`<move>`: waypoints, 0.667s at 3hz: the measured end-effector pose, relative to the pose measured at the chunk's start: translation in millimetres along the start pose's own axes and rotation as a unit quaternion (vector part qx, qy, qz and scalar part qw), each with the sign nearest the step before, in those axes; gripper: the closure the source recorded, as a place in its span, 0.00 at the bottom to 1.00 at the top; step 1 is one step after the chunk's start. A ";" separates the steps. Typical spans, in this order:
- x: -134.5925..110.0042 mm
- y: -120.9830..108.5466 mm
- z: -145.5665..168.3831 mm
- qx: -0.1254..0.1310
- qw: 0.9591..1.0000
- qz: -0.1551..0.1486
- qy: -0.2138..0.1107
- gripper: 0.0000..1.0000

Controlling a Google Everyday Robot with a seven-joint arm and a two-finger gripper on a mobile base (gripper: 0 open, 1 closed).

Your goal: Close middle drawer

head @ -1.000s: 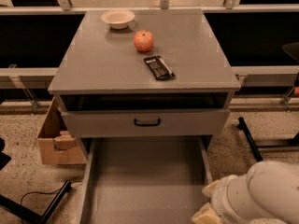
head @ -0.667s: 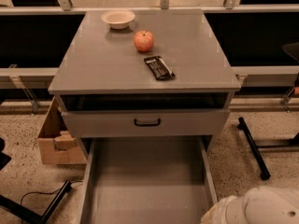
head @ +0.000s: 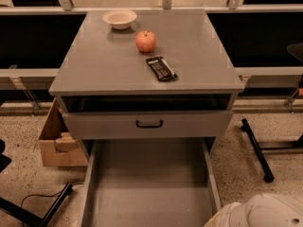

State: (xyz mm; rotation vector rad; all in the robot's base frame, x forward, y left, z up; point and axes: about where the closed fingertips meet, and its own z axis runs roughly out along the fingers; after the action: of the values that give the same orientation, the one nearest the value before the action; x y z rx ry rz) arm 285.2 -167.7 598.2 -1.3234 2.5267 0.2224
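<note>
The grey cabinet (head: 147, 60) stands in the middle of the camera view. The middle drawer (head: 150, 183) is pulled far out toward me, its long grey tray open and empty. Its front and handle lie below the frame's bottom edge. Above it, a narrower drawer front (head: 94, 125) with a small black bar handle (head: 149, 124) sits nearly flush, with a dark gap over it. A white rounded part of my arm (head: 265, 213) shows at the bottom right, beside the open drawer's right side. The gripper is out of view.
On the cabinet top are a white bowl (head: 120, 19), a red apple (head: 146, 41) and a black snack bar (head: 161, 68). A cardboard box (head: 57, 143) stands on the floor at left. Black stand legs (head: 255, 148) and a cable (head: 42, 195) lie on the speckled floor.
The white arm has sunk down and to the right, so less of it shows. The drawers and the things on top have not moved.
</note>
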 end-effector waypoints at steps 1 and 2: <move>0.1 0.0 0.1 0.000 1.000 0.000 0.000 1.00; 15.8 4.9 16.9 -0.014 1.000 0.014 -0.001 1.00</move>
State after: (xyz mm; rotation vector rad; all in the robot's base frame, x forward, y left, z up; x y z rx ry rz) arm 275.5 -172.8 577.3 -1.2975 2.5505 0.2671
